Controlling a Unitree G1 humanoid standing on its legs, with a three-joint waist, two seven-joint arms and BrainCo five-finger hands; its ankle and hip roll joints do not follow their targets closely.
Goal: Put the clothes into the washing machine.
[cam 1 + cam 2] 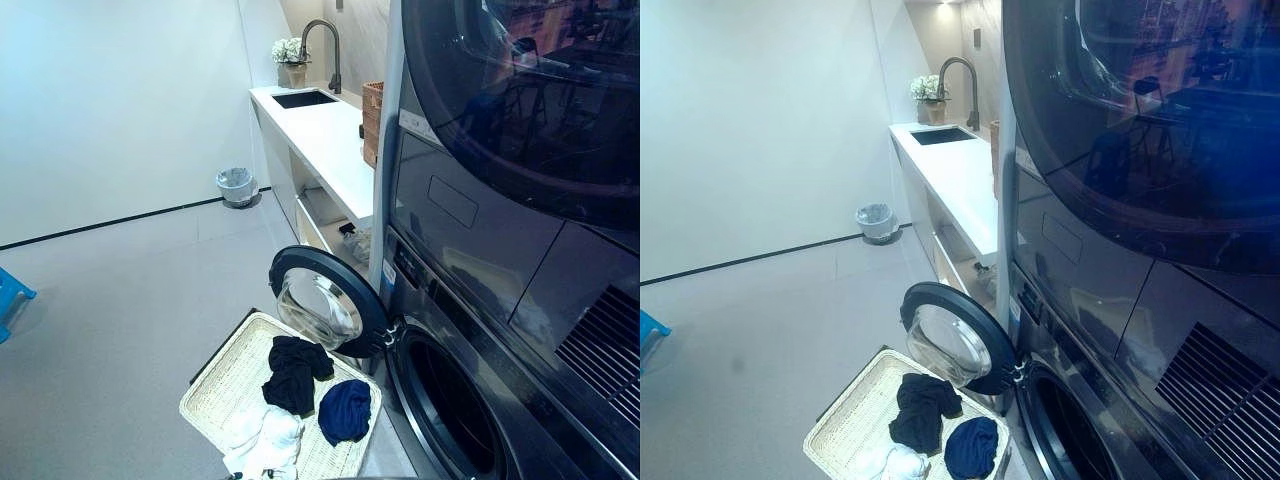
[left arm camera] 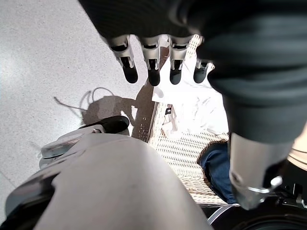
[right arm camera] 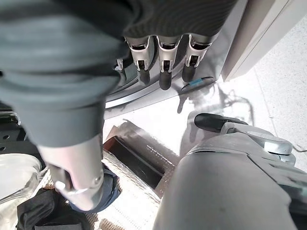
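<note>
A pale wicker basket (image 1: 225,385) sits on the floor in front of the dark washing machine (image 1: 470,300). Inside it lie a black garment (image 1: 293,372), a navy garment (image 1: 345,410) and a white garment (image 1: 262,438). The machine's round door (image 1: 322,300) is swung open over the basket's far corner, and the drum opening (image 1: 450,410) is dark. My left hand (image 2: 151,67) hangs open above the white garment (image 2: 192,110), holding nothing. My right hand (image 3: 164,64) hangs open by the machine's base, with bare floor below its thumb.
A second dark machine (image 1: 520,90) is stacked on top. A white counter (image 1: 325,135) with a sink, tap, flower pot (image 1: 290,60) and wicker boxes (image 1: 372,120) runs along the wall beyond. A small bin (image 1: 236,185) stands by the wall. A blue object (image 1: 10,295) is at far left.
</note>
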